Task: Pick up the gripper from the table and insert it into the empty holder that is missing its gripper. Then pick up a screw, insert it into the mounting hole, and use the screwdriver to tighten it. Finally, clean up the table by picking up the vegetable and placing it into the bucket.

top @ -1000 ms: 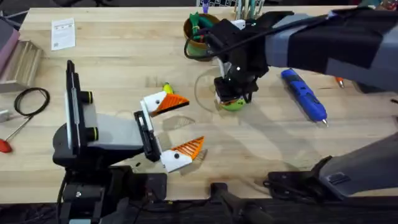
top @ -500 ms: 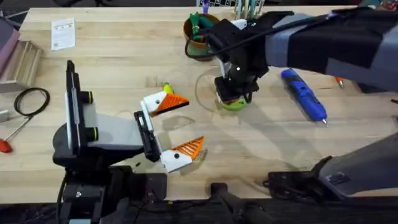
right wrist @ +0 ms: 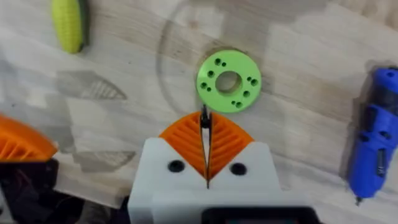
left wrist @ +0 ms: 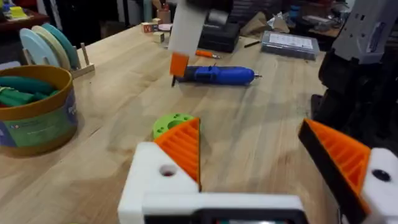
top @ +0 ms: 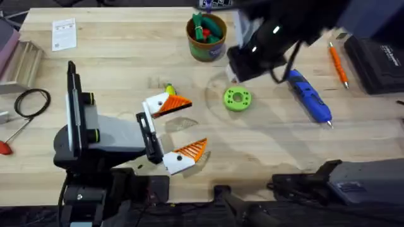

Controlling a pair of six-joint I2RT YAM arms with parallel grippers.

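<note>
My left gripper is held open above the table. Each of its white holders carries an orange ribbed gripper wedge; in the left wrist view the wedges stand wide apart and a dark mounting hole shows. My right gripper hangs above the green holed disc, shut on a thin dark screw. The blue screwdriver lies to the right. The yellow vegetable lies beside the left gripper's far finger. The bucket stands at the back.
The bucket holds green and red toy vegetables. An orange pen and a black case lie at the far right. A cable coil, a paper card and a red-handled tool sit at the left.
My right arm has lifted off the green disc and drawn back and to the right, uncovering the disc and the orange pen. The left arm has not moved.
</note>
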